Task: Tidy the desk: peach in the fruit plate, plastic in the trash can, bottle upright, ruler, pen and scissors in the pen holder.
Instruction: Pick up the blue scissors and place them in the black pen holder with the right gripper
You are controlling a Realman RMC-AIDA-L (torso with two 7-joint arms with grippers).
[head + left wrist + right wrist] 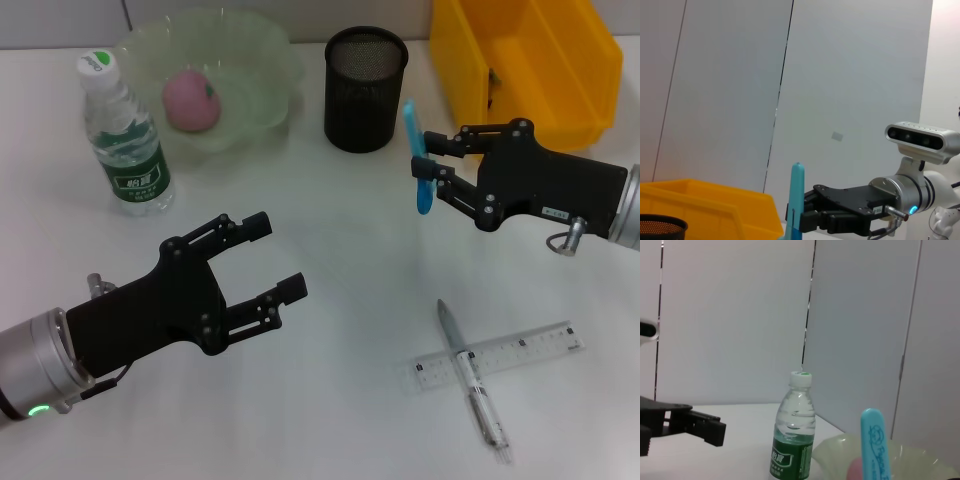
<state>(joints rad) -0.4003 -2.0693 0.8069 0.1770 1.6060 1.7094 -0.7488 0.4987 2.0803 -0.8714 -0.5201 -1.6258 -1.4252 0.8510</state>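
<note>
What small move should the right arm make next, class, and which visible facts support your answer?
Probably carry the blue scissors a little toward the black mesh pen holder and bring them over its open mouth. The right pincer is shut on the scissors, holding them above the table just beside the holder, not yet over it. The left pincer hangs open, holding nothing.
</note>
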